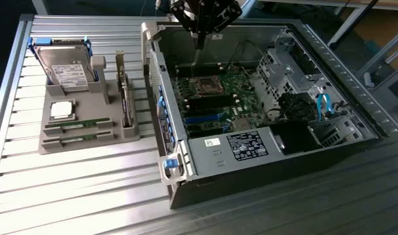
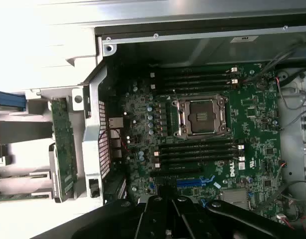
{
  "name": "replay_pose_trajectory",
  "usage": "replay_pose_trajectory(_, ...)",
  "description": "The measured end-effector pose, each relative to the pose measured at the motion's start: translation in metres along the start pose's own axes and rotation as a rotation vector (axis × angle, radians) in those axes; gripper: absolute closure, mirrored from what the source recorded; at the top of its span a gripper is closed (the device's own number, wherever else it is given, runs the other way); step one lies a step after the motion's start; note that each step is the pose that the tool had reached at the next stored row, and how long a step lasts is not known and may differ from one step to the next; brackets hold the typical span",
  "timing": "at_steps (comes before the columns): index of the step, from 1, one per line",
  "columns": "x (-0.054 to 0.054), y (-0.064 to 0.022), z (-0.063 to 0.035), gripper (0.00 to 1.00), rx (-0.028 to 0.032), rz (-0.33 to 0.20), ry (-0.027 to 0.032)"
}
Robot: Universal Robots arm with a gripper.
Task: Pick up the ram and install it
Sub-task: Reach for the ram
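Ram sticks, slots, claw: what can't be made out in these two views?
Ram sticks, exterior view: label text too small to read.
Claw, exterior view: upper part cut off by the picture's top edge.
Memory slots, wrist view: latch positions too small and dark to tell.
Motherboard, wrist view: one edge hidden behind the claw's body.

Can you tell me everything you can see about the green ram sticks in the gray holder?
The ram sticks are two long, thin green boards with dark chips. They stand on edge in slots at one end of the gray holder, side by side, beside the silver processor chip. Only the holder touches them; the gripper hangs over the open computer case, apart from them.
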State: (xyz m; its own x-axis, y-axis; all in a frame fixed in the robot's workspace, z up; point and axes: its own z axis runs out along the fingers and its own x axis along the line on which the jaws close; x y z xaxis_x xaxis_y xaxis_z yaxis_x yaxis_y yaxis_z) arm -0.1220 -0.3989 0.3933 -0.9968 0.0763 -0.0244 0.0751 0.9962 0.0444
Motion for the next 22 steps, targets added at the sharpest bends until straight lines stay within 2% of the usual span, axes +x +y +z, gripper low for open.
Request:
replay_pose_trajectory(14,0.000,0.0000,0.0000,0.90,-0.0001,0.000,-0.0001)
replay_pose_trajectory(22,0.014,-0.0011,-0.0004,0.90,0.0000,0.000,0.0000)
